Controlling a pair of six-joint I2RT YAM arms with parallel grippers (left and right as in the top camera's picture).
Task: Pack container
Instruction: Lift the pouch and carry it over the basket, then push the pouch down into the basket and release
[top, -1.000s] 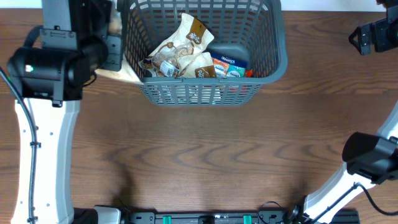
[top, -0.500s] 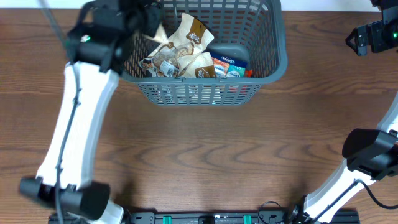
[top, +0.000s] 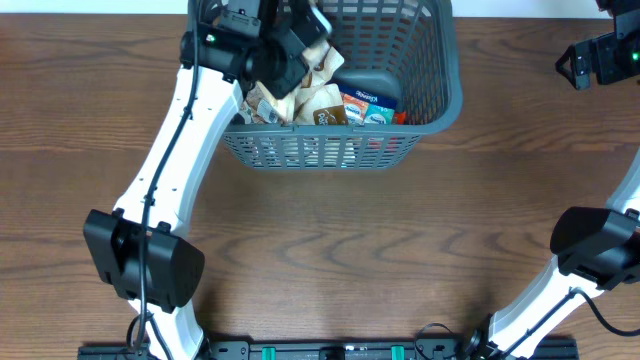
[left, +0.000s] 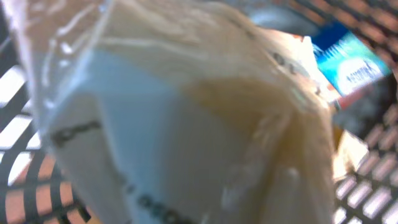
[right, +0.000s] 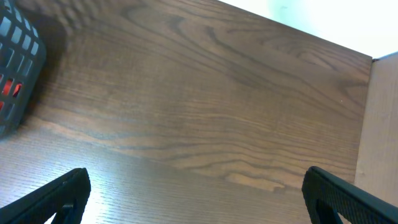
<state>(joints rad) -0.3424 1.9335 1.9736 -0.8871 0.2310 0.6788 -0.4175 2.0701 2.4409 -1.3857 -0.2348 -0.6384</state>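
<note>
The container (top: 335, 152) is a dark grey slotted basket at the table's back centre. It holds cream and brown snack packets (top: 318, 104) and a blue packet (top: 370, 106). My left gripper (top: 296, 38) hangs over the basket's left half, shut on a cream snack packet (left: 186, 124). That packet fills the left wrist view and hides the fingers; basket lattice (left: 22, 183) shows behind it. My right gripper (right: 199, 199) is open and empty over bare wood. It sits at the far right back in the overhead view (top: 598, 60). The basket's corner (right: 15, 62) shows at the right wrist view's left edge.
The wooden table (top: 330, 260) spreads in front of the basket. A red item (top: 400, 118) shows through the basket's front right wall. The table's right edge (right: 367, 124) meets a pale surface.
My left arm has swung right from beside the basket's left wall to over its inside, carrying the cream packet with it. The right arm has hardly moved.
</note>
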